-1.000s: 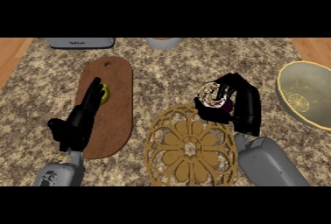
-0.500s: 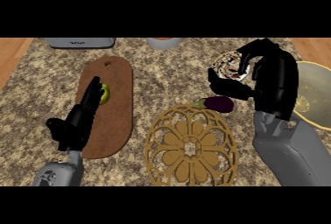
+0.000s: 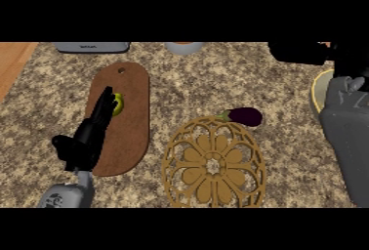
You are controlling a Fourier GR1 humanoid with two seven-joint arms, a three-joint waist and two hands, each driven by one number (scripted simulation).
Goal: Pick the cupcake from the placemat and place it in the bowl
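Fingers of our right hand (image 3: 306, 52) are hidden at two o'clock; we cannot tell their state, nor see the cupcake. Beneath lies the bowl (image 3: 317, 93). Our left hand (image 3: 90, 134) rests straight-fingered at nine o'clock, clear of the placemat (image 3: 214, 165).

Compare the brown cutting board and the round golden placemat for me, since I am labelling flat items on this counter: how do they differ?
The cutting board is solid dark brown; the placemat is golden openwork in a flower pattern. The cutting board is a long oval with a small hole near its far end; the placemat is round. The left hand is over the cutting board; the placemat has nothing on it, with an eggplant at its far edge. Both lie flat on the counter.
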